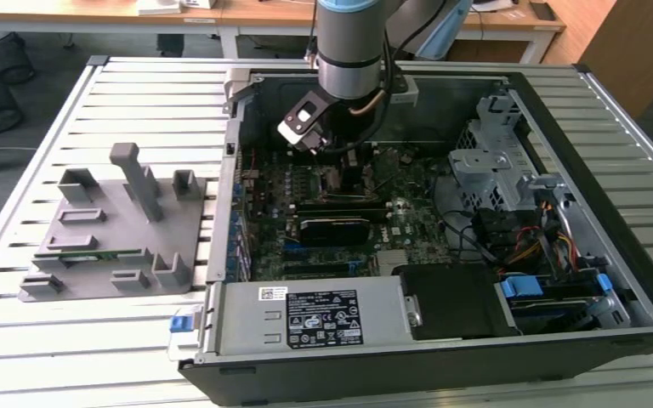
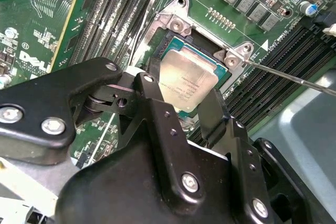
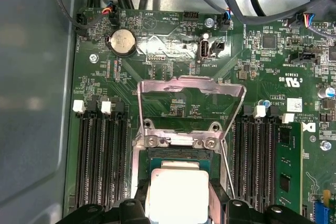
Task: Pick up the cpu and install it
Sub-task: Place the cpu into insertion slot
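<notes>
Claw (image 2: 181, 95): gripping cpu (image 2: 190, 76) by two edges | cpu: flat square, silvery-white metal top | over open socket (image 2: 177, 23)

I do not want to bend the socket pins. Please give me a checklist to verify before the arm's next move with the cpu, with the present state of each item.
1. The load frame is raised off the socket: ok.
2. The lever is unlatched and swung away from the socket: ok.
3. The cpu is inside the socket outline, not resting on the load frame: ok.
4. The cpu lies flat and fully seated: cannot tell.
5. The gripper is centred at the cpu, in the second wrist view: ok.
6. The gripper has the cpu clamped: ok.
</notes>
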### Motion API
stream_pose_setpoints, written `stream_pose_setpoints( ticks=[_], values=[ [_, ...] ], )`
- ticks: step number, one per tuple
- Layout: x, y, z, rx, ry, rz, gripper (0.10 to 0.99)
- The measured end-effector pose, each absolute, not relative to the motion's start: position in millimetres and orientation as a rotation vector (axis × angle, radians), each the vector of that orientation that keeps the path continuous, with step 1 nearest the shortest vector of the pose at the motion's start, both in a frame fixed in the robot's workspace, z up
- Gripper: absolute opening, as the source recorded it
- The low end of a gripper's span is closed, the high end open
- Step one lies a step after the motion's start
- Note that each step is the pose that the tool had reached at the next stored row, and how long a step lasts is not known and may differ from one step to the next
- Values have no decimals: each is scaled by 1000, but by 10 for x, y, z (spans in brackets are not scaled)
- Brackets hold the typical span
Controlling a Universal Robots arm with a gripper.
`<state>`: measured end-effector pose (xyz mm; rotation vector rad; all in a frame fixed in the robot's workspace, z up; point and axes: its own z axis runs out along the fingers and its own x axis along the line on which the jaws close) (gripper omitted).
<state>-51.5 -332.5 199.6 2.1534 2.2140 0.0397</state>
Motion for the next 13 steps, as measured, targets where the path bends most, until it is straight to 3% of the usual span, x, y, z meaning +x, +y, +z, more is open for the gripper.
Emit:
stream_pose_setpoints(
  ticks=[13],
  values=[
    [-507,-3325,1975,2158,2210,40,529]
  ],
)
